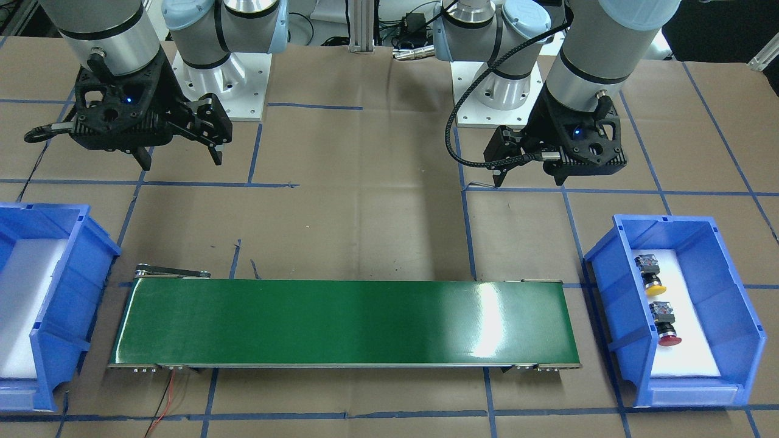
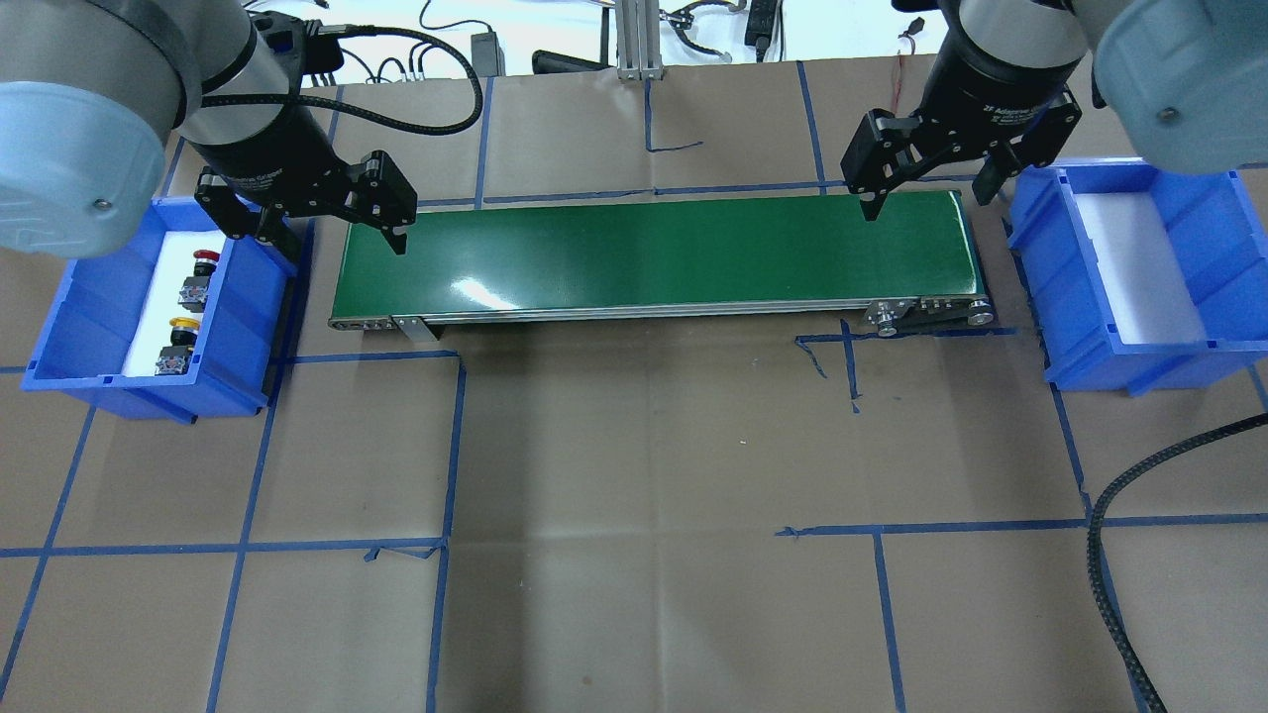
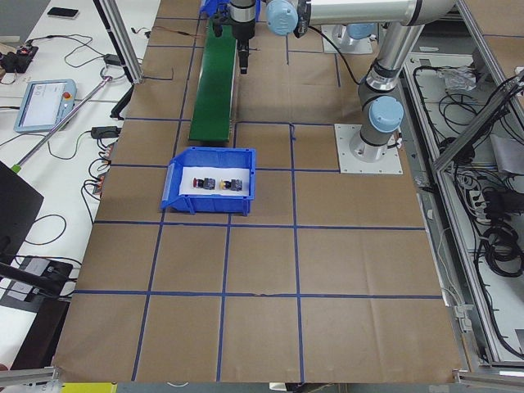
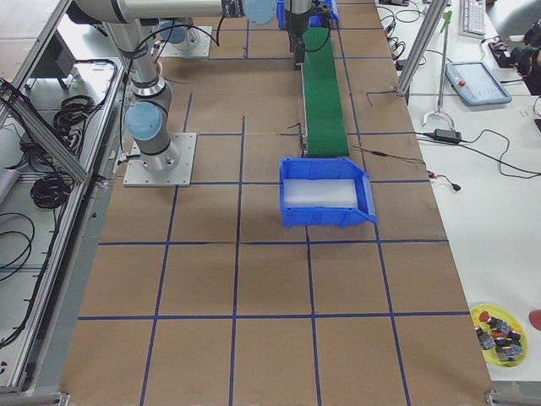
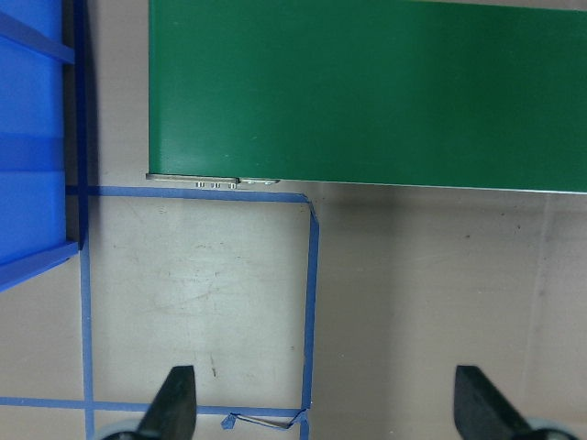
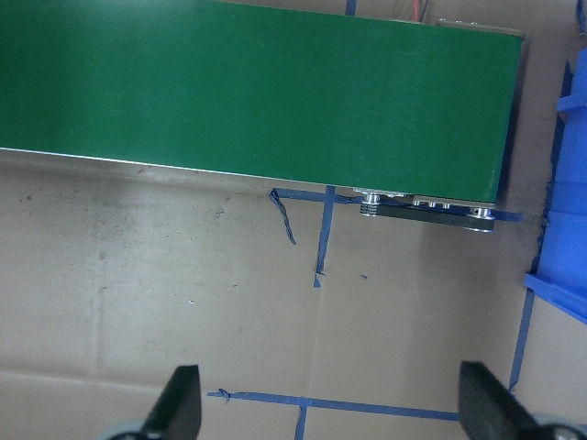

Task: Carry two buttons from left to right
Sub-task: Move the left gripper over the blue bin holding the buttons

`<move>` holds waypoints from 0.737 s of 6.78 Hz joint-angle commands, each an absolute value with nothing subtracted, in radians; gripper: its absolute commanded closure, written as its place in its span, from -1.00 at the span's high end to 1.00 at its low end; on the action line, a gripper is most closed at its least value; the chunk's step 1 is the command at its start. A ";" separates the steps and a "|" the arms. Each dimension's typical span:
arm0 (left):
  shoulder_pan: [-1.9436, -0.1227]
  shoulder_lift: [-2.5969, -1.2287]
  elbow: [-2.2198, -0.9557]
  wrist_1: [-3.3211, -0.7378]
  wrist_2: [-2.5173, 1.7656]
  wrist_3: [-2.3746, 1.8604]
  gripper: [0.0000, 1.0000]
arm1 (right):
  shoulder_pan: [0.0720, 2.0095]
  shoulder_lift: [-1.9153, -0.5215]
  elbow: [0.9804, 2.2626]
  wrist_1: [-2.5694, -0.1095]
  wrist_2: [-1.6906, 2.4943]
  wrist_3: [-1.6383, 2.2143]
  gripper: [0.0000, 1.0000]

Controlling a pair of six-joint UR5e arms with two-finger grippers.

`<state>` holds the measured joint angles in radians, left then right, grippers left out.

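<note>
The yellow-capped button (image 1: 654, 281) and the red-capped button (image 1: 668, 337) lie on white foam in the blue bin (image 1: 608, 286) on my left side. They also show in the overhead view, red (image 2: 203, 261) and yellow (image 2: 181, 327), and small in the exterior left view (image 3: 217, 182). My left gripper (image 2: 342, 241) is open and empty, above the table on my side of the conveyor, near its left end. My right gripper (image 2: 926, 198) is open and empty over the table on my side of the conveyor, near its right end. Both wrist views show spread fingertips (image 5: 174, 403) (image 6: 179, 403) with nothing between them.
A green conveyor belt (image 2: 654, 253) runs between the two bins. The blue bin on my right (image 2: 1060, 287) holds only white foam. A black braided cable (image 2: 1119, 555) hangs at the near right. A yellow dish of small parts (image 4: 499, 330) sits far off.
</note>
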<state>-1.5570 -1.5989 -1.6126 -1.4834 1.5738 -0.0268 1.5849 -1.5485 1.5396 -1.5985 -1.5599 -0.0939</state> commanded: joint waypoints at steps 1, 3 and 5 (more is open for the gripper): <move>-1.555 -1.597 -1.614 -1.483 1.574 -0.026 1.00 | 1.577 -1.548 1.539 -1.598 -1.559 -0.092 1.00; -1.552 -1.598 -1.612 -1.483 1.574 -0.017 1.00 | 1.580 -1.561 1.534 -1.598 -1.562 -0.091 1.00; -1.498 -1.612 -1.588 -1.483 1.575 0.136 1.00 | 1.588 -1.560 1.528 -1.597 -1.560 -0.089 1.00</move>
<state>-1.5325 -1.6042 -1.6017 -1.4834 1.5749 0.0464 1.5823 -1.5593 1.5302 -1.5981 -1.5602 -0.0897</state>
